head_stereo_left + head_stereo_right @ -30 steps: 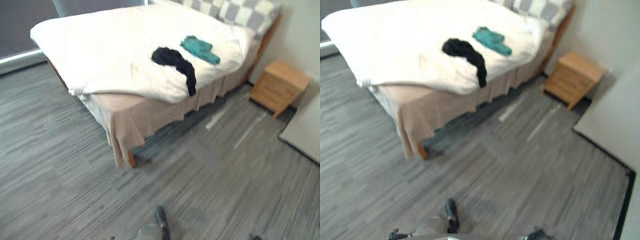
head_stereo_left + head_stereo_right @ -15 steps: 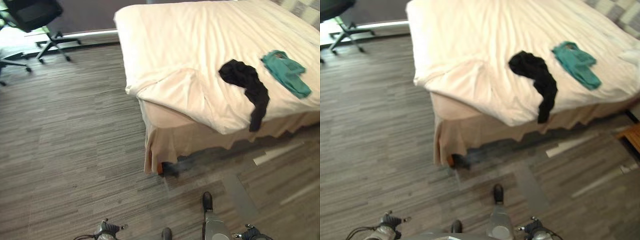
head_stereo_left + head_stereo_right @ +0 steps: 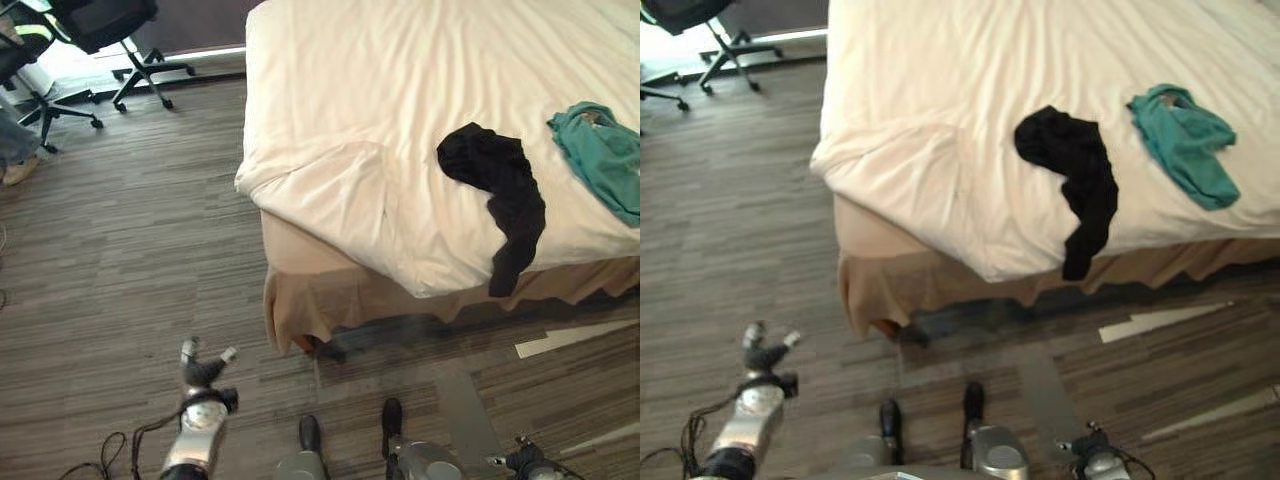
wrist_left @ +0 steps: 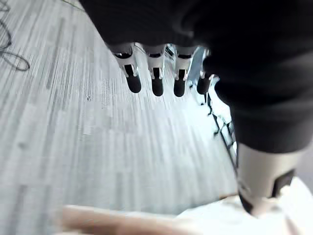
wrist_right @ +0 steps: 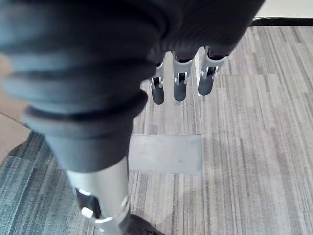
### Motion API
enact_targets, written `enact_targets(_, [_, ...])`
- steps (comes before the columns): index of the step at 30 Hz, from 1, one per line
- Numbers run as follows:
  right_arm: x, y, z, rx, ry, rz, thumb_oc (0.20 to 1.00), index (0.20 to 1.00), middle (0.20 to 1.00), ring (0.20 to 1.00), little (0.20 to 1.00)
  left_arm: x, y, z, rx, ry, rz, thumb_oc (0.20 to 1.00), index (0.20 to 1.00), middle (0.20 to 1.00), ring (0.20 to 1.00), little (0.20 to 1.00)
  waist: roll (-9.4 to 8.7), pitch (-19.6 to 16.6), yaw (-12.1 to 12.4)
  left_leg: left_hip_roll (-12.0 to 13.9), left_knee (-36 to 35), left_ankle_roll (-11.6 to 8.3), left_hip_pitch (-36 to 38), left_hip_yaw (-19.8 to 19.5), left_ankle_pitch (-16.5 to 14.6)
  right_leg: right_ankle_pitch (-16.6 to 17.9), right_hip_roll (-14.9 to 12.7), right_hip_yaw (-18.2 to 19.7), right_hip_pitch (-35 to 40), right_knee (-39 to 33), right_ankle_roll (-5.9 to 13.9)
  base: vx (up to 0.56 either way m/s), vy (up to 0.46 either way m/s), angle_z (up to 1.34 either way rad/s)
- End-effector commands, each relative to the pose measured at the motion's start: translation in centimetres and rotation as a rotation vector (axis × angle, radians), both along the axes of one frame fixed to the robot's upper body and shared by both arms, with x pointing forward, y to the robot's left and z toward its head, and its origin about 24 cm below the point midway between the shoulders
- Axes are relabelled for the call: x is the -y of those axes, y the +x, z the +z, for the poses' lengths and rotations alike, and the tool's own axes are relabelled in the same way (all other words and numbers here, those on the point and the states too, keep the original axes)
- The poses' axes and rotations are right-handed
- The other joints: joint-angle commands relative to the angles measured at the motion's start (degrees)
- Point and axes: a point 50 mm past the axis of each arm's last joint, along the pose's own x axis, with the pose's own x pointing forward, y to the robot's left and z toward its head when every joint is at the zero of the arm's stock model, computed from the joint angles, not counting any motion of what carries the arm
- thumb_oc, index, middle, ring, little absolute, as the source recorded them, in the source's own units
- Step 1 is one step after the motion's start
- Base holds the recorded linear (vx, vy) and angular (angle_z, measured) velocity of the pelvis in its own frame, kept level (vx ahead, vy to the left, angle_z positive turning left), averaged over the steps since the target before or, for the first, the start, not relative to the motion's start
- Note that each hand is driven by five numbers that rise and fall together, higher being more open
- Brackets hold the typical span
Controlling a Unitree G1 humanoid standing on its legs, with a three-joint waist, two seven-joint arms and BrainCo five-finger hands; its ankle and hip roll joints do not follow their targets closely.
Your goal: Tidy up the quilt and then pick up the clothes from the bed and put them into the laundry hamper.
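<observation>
The bed stands across the wood-grain floor, covered by a cream quilt whose near corner is folded back on itself in a rumpled flap, with the tan bed skirt hanging bare beneath it. Two pieces of clothing lie on the quilt near its front edge. A black garment sits in a heap with one long end trailing over the side of the bed and down onto the skirt. Close beside it, farther along toward the right, a teal garment lies crumpled flat on top.

The left hand hangs low over the floor, short of the bed's corner, its fingers straight and spread with nothing in them. The right hand shows in its own wrist view above the floor and a pale rectangular patch in it, fingers likewise straight and empty.

Two black office chairs stand at the far left beyond the bed. Just beside them, at the very edge, a person's trouser leg and shoe show.
</observation>
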Motion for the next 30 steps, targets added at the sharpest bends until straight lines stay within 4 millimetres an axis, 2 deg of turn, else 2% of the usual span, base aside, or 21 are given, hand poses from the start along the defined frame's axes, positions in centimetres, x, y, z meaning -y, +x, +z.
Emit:
enact_targets(1, [-1.1,-0.4,-0.4,-0.004,0.026,0.019,1.0,1.0,1.0,1.0,1.0,-3.6,2.4,7.7,0.286,0.225,0.037,1.0,1.0,1.0,1.0,1.0,-0.99,-0.88,0.09,-1.07,2.36,0.66,0.43,0.59,-2.29,-7.93,-8.01,0.0,-0.05,3.34,6.66,0.05,-0.001,0.04])
enact_targets(2, [-1.1,-0.3,-0.4,-0.003,0.026,0.019,1.0,1.0,1.0,1.0,1.0,-3.6,2.4,7.7,0.286,0.226,0.037,1.0,1.0,1.0,1.0,1.0,-1.04,-0.95,0.13,-1.1,2.31,0.68,0.28,0.64,-2.1,-7.76,-8.03,0.06,-0.23,3.28,6.62,0.04,0.006,-0.12])
enact_targets(3, [-1.0,-0.3,-0.4,-0.004,0.024,0.029,1.0,1.0,1.0,1.0,1.0,-3.4,3.5,10.1,0.345,0.313,-0.012,1.0,1.0,1.0,1.0,1.0,-1.0,-0.75,-0.1,-1.03,1.86,0.66,0.51,0.97,-2.12,-7.62,-7.95,0.35,-0.59,3.29,6.77,0.01,0.007,-0.18])
enact_targets(6, [-0.7,0.1,-0.2,0.01,0.03,0.036,1.0,1.0,1.0,1.0,1.0,-2.9,6.2,14.6,0.424,0.494,-0.1,1.0,1.0,1.0,1.0,1.0,-0.87,-0.27,-1.41,-0.86,0.52,0.47,0.59,2.46,-1.86,-6.94,-7.73,1.45,-2.57,3.36,7.33,-0.04,0.038,-0.15])
enact_targets(7, [-0.2,1.0,0.2,0.03,0.021,0.063,1.0,1.0,1.0,1.0,1.0,-1.2,10.0,20.2,0.478,0.737,-0.208,1.0,1.0,1.0,1.0,1.0,-0.63,0.99,-3.39,-0.65,0.36,0.44,-0.9,3.63,-1.73,-6.17,-7.4,3.08,-6.6,4.45,7.83,-0.11,0.052,-0.23])
enact_targets(8, [-0.2,1.0,0.2,0.032,0.022,0.061,1.0,1.0,1.0,1.0,1.0,-1.1,10.1,20.3,0.48,0.738,-0.209,1.0,1.0,1.0,1.0,1.0,-0.72,0.91,-3.23,-0.69,0.31,0.45,-1.14,3.7,-1.51,-5.99,-7.42,3.18,-6.91,4.45,7.78,-0.14,0.044,-0.22])
enact_targets(9, [0.0,1.3,0.4,0.036,0.016,0.07,1.0,1.0,1.0,1.0,1.0,-0.6,11.2,22.1,0.484,0.827,-0.24,1.0,1.0,1.0,1.0,1.0,-0.7,1.29,-3.8,-0.65,0.24,0.44,-1.95,4.06,-1.39,-5.75,-7.32,3.64,-8.29,4.9,7.93,-0.1,0.014,-0.26])
enact_targets(10, [0.3,2.0,0.7,0.054,0.003,0.089,1.0,1.0,1.0,1.0,1.0,1.1,13.2,26.1,0.515,1.001,-0.277,1.0,1.0,1.0,1.0,1.0,-0.59,2.18,-5.15,-0.56,0.35,0.47,-3.49,4.57,-1.23,-5.49,-7.25,4.16,-10.58,5.93,8.18,-0.12,0.016,-0.4])
enact_targets(14, [0.6,3.6,1.3,0.106,-0.021,0.083,1.0,1.0,1.0,1.0,1.0,3.2,16.6,31.7,0.444,1.25,-0.265,1.0,1.0,1.0,1.0,1.0,-0.56,3.98,-7.08,-0.47,0.62,0.36,-6.97,5.46,-0.11,-4.25,-7.54,4.99,-14.71,6.59,8.71,-0.08,-0.011,-0.29])
enact_targets(18, [0.5,5.0,1.8,0.16,-0.029,0.079,1.0,1.0,1.0,1.0,1.0,4.5,18.7,35.6,0.265,1.489,-0.227,1.0,1.0,1.0,1.0,1.0,-0.09,6.94,-9.5,-0.29,1.78,0.17,-10.11,6.31,0.23,-3.45,-8.1,5.75,-18.05,6.75,9.27,-0.05,-0.014,-0.28])
enact_targets(20, [0.4,5.4,1.9,0.177,-0.026,0.068,1.0,1.0,1.0,1.0,1.0,4.7,19.0,35.9,0.207,1.552,-0.226,1.0,1.0,1.0,1.0,1.0,0.04,7.44,-9.72,-0.25,2.0,0.14,-10.68,6.55,0.19,-3.25,-8.21,5.93,-18.72,6.75,9.37,-0.03,0.007,-0.17])
enact_targets(22, [0.3,5.5,1.9,0.191,-0.02,0.039,1.0,1.0,1.0,1.0,1.0,5.4,20.0,34.3,0.062,1.59,-0.295,1.0,1.0,1.0,1.0,1.0,0.31,8.58,-10.34,-0.27,2.71,0.16,-11.28,7.0,-0.03,-3.01,-8.3,6.11,-19.51,6.78,9.47,-0.03,0.006,-0.17])
enact_targets(23, [0.0,5.3,1.7,0.197,-0.005,0.011,1.0,1.0,1.0,1.0,1.0,5.5,20.5,32.1,-0.046,1.6,-0.342,1.0,1.0,1.0,1.0,1.0,0.24,8.92,-10.7,-0.32,3.1,0.22,-10.95,7.19,-0.44,-3.01,-8.27,6.35,-19.32,6.78,9.38,-0.01,-0.005,-0.2])
enact_targets(24, [0.0,5.3,1.7,0.197,-0.005,0.011,1.0,1.0,1.0,1.0,1.0,5.5,20.5,32.1,-0.046,1.6,-0.342,1.0,1.0,1.0,1.0,1.0,0.24,8.93,-10.68,-0.32,3.1,0.21,-10.93,7.2,-0.45,-3.01,-8.27,6.35,-19.31,6.77,9.38,0.0,0.011,-0.16])
enact_targets(25, [0.0,5.3,1.7,0.22,0.01,-0.031,1.0,1.0,1.0,1.0,1.0,4.4,20.5,28.9,-0.183,1.604,-0.376,0.47,0.47,0.47,0.47,0.47,0.04,8.93,-10.91,-0.29,3.57,0.26,-10.46,7.58,-0.93,-3.04,-8.29,6.6,-18.92,6.7,9.32,0.01,0.014,-0.08])
enact_targets(26, [0.0,5.3,1.7,0.22,0.01,-0.031,1.0,1.0,1.0,1.0,1.0,4.4,20.5,28.9,-0.183,1.603,-0.376,0.351,0.351,0.351,0.351,0.351,0.05,8.92,-10.9,-0.28,3.57,0.26,-10.45,7.59,-0.94,-3.04,-8.28,6.61,-18.91,6.69,9.32,0.0,0.017,-0.05])
enact_targets(27, [-0.1,5.2,1.7,0.225,0.015,-0.042,1.0,1.0,1.0,1.0,1.0,3.9,20.4,27.2,-0.231,1.569,-0.393,0.2,0.2,0.2,0.2,0.2,-0.04,8.88,-10.95,-0.35,3.84,0.23,-10.18,7.62,-1.23,-3.07,-8.28,6.72,-18.55,6.6,9.28,0.0,0.0,0.0])
enact_targets(30, [0.5,4.1,1.5,0.197,0.004,-0.059,1.0,1.0,1.0,1.0,1.0,1.9,19.2,21.5,-0.393,1.465,-0.45,0.2,0.2,0.2,0.2,0.2,-0.09,8.13,-10.7,-0.61,3.76,0.4,-8.64,7.29,-1.84,-3.51,-8.32,6.64,-16.69,6.29,8.96,0.02,0.011,-0.02])
